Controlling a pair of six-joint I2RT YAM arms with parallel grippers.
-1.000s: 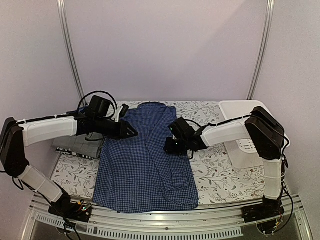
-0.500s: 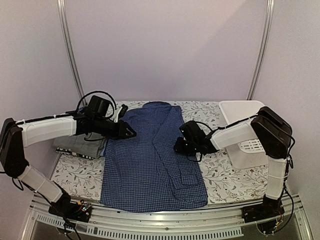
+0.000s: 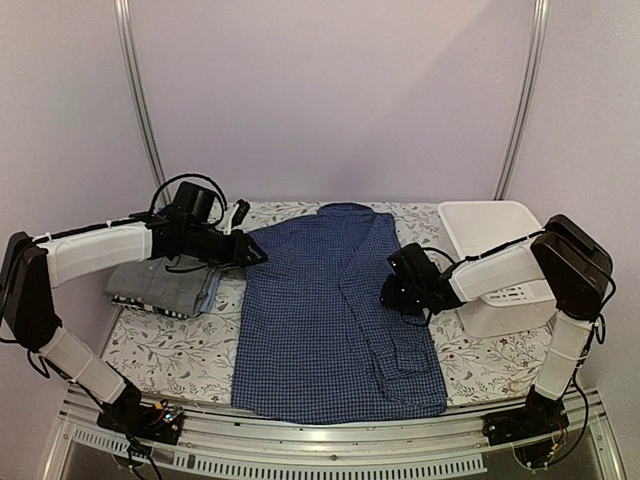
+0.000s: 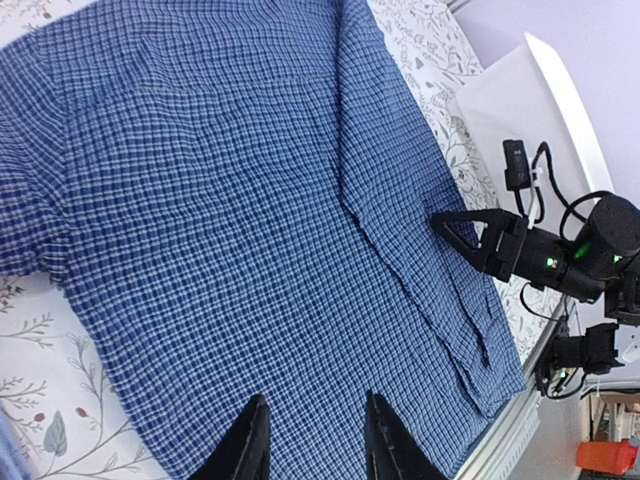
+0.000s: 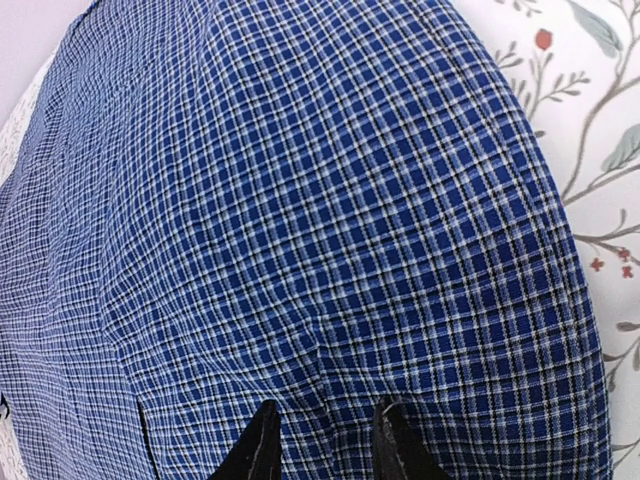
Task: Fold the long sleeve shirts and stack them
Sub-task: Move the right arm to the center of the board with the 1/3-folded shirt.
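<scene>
Top external view: the dark blue check shirt (image 3: 330, 310) is lying spread flat on the bench (image 3: 150, 345), collar towards the far edge. The left claw (image 3: 252, 252) is hovering over its left edge near the shoulder. The right claw (image 3: 392, 292) is pressing on its right edge. The grey and striped shirts (image 3: 160, 288) are sitting folded at the left. Judgement: the blue one is awaiting every fold but the right sleeve's, then stacking.
</scene>
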